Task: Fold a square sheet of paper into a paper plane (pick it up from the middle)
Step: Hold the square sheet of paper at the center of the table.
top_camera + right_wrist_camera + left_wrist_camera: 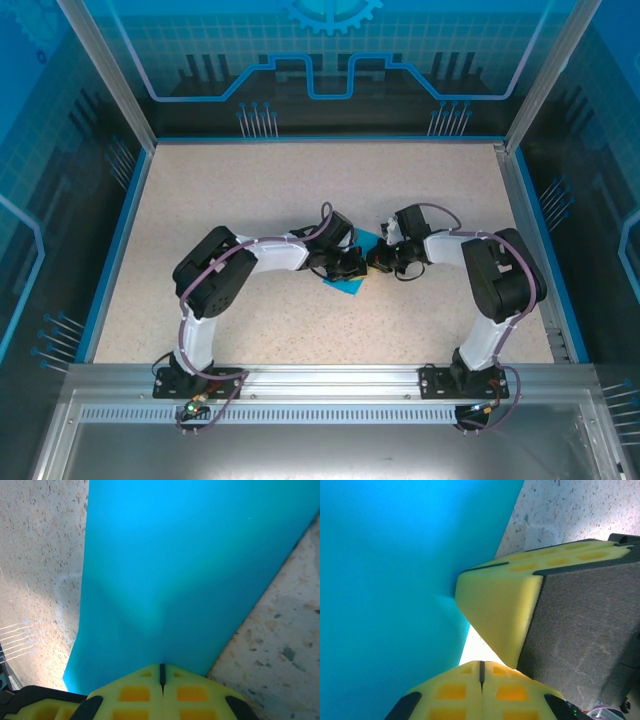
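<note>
Centre of the top view: we are pinching the square sheet of paper point(348, 284) at its middle with the right claw point(161, 672), clenched on it and puckering it off the counter point(250, 190) for folding. The left claw point(481, 672) is clenched alongside, its grasp unclear.

The square sheet of paper point(175, 570) looks smooth and matt, pretty thin stuff. Table point(300, 200) is a speckled, grainy stone-look top. Yellow finger pads point(145, 680) look soft, foamy, matt. Front rail point(330, 375) is brushed metal.
</note>
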Robot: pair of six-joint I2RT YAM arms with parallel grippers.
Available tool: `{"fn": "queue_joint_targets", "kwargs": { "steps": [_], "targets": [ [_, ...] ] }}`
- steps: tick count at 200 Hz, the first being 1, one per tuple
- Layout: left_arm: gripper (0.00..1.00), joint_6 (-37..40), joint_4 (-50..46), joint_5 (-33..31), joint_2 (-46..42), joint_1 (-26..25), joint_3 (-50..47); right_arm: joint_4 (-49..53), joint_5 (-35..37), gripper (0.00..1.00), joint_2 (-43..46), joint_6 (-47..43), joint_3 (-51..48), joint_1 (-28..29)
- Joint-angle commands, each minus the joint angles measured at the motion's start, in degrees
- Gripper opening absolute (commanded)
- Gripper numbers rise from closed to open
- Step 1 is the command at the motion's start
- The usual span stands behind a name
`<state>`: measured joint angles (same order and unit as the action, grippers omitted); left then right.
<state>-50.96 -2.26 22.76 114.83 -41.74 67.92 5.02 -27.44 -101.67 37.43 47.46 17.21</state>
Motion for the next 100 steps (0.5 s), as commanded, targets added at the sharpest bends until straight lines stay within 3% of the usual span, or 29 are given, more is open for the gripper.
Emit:
{"fn": "queue_joint_targets", "kwargs": {
  "steps": [1,100],
  "targets": [
    [0.02,-0.93,2.78,0.07,1.93,0.35,-0.54,0.17,-0.24,0.02,-1.47,-0.60,1.32,0.45],
    [0.01,0.66,-1.25,-1.65,2.68,0.47,-0.34,2.35,0.38,0.07,2.60,-1.59,1.39,-0.26]
  ]
}}
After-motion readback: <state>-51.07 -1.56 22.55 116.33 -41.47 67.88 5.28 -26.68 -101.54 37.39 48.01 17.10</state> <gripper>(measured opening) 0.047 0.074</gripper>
